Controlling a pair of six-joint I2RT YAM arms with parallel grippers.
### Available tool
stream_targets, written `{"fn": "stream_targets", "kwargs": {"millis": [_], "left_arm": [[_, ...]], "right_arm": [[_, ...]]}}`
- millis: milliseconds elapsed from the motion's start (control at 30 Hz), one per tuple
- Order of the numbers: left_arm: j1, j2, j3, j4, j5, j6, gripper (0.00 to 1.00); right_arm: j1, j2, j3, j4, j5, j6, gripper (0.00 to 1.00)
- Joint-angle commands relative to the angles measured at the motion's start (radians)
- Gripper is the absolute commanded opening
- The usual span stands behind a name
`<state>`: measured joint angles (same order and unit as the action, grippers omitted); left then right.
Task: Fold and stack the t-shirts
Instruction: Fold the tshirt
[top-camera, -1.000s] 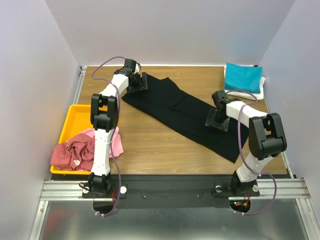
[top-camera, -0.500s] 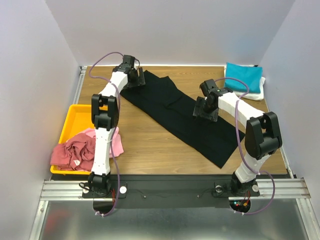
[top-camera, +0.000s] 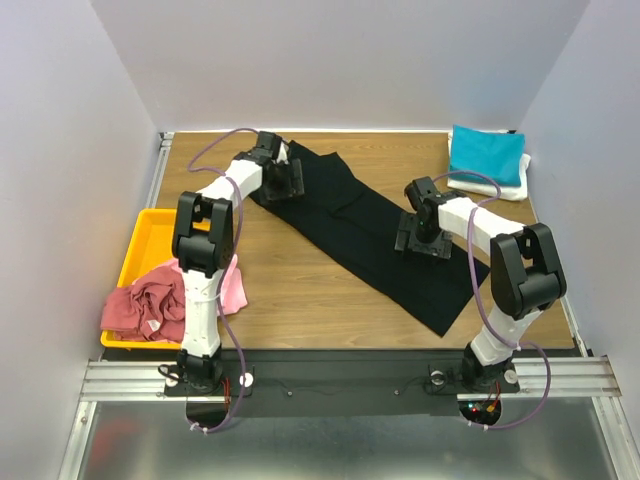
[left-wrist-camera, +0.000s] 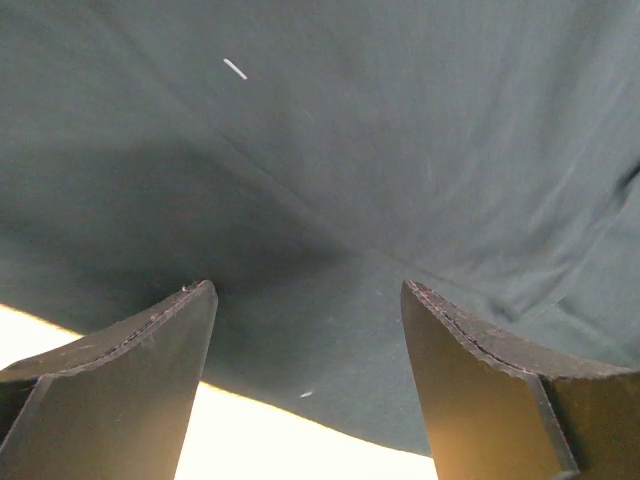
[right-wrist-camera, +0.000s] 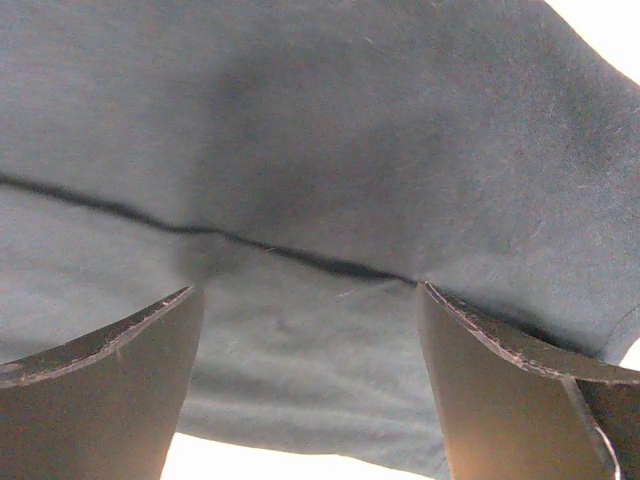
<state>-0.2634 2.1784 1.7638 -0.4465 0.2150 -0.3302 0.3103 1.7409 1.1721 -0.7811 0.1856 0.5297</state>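
Left gripper (top-camera: 283, 180) and right gripper (top-camera: 420, 238) both stand with jaws spread wide and nothing between them, poised over the black t-shirt (top-camera: 350, 220), which lies in a long diagonal band across the wooden table (top-camera: 300, 290) from the far left toward the near right. We see the left gripper above the shirt's far-left end; in its wrist view the dark fingers (left-wrist-camera: 130, 380) frame black cloth, with the pale table showing past the hem. The right gripper sits over the shirt's middle right, where a fold line crosses between its fingers (right-wrist-camera: 500, 390). We cannot tell whether either set of tips touches the fabric. A folded teal t-shirt (top-camera: 487, 155) rests on the white t-shirt (top-camera: 512, 188) in the far right corner. At left, the dusty red t-shirt (top-camera: 145, 305) and the pink t-shirt (top-camera: 232, 285) lie crumpled at the near end of the yellow tray (top-camera: 150, 235), spilling over its rim.
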Motion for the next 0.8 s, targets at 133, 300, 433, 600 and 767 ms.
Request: {"fn": "stream_targets", "kwargs": {"millis": [133, 300, 433, 600, 767], "left_arm": [[-0.03, 0.073, 0.005, 0.043, 0.06, -0.029, 0.86], [-0.025, 0.132, 0.051, 0.017, 0.032, -0.017, 0.86], [-0.014, 0.164, 0.109, 0.011, -0.003, -0.02, 0.86], [-0.014, 0.214, 0.207, -0.021, -0.026, -0.018, 0.86], [-0.011, 0.274, 0.312, -0.058, -0.046, -0.02, 0.86]], "right_arm": [[-0.01, -0.053, -0.12, 0.101, 0.015, -0.033, 0.92], [-0.008, -0.021, -0.127, 0.109, -0.167, -0.034, 0.92], [-0.001, -0.027, -0.118, 0.108, -0.312, -0.022, 0.91], [0.022, -0.031, -0.108, 0.102, -0.423, 0.004, 0.91], [0.082, -0.006, -0.081, 0.091, -0.471, 0.021, 0.91]]}}
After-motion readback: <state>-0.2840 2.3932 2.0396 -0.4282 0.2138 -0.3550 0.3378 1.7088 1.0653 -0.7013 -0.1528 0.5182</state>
